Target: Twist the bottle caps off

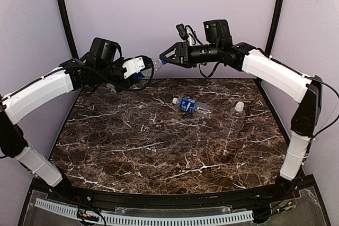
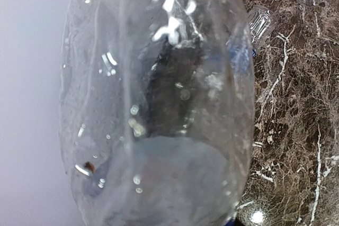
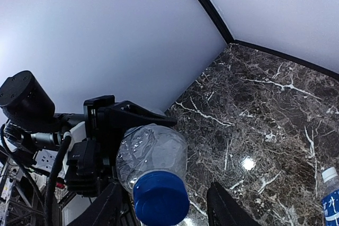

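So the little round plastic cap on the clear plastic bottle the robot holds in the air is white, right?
No. The little round plastic cap on the clear plastic bottle the robot holds in the air is blue, not white. The right wrist view shows it.

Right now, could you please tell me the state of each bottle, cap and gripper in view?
held bottle: off the table, horizontal.
left gripper: shut on the held bottle.
blue cap: on the held bottle's neck.
right gripper: open, fingers either side of the blue cap.
labelled bottle: lying on the table, capped.
plain bottle: on the table, capped.
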You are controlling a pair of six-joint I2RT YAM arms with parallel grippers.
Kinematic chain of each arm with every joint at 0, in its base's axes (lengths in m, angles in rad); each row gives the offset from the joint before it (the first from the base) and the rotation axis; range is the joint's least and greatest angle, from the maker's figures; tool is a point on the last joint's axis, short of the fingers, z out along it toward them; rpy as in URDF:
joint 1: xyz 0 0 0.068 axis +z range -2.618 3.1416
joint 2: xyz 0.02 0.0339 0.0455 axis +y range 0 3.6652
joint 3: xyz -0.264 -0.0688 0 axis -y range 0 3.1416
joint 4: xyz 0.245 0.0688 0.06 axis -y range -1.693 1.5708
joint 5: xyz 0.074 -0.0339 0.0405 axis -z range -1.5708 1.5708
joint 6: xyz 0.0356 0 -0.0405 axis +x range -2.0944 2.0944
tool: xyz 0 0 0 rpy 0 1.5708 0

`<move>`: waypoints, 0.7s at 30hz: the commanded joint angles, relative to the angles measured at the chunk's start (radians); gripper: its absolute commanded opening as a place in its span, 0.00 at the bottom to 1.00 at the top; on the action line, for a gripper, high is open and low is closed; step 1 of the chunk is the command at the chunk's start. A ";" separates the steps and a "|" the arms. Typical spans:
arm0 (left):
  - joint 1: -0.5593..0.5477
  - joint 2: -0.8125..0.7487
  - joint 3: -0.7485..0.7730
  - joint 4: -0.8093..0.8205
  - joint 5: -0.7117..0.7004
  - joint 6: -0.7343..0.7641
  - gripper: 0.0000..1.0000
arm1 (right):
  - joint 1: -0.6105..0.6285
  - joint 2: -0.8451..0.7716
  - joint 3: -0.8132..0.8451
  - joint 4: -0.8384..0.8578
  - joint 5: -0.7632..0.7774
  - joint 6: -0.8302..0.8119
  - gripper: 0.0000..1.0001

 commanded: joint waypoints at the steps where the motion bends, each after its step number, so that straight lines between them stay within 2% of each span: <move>1: -0.009 -0.035 -0.017 0.012 -0.009 0.023 0.41 | -0.010 0.012 0.011 0.006 -0.026 0.012 0.48; 9: -0.016 -0.033 -0.017 0.018 -0.015 0.023 0.40 | -0.012 0.027 0.013 0.020 -0.106 0.019 0.02; 13: -0.016 -0.032 -0.013 0.019 -0.009 -0.039 0.38 | -0.007 0.032 0.026 0.015 -0.246 -0.062 0.00; 15: -0.016 -0.033 0.000 -0.034 0.077 -0.068 0.35 | 0.013 0.022 0.040 -0.026 -0.303 -0.212 0.00; 16: -0.016 -0.031 0.018 -0.108 0.185 -0.075 0.34 | 0.030 0.012 0.045 -0.065 -0.314 -0.325 0.00; 17: -0.016 -0.029 0.031 -0.151 0.247 -0.074 0.31 | 0.057 -0.002 0.050 -0.116 -0.321 -0.454 0.00; 18: -0.016 -0.022 0.058 -0.254 0.386 -0.064 0.30 | 0.096 -0.018 0.042 -0.183 -0.335 -0.657 0.00; 21: -0.016 -0.003 0.127 -0.467 0.640 0.003 0.28 | 0.171 -0.105 -0.069 -0.233 -0.335 -1.026 0.00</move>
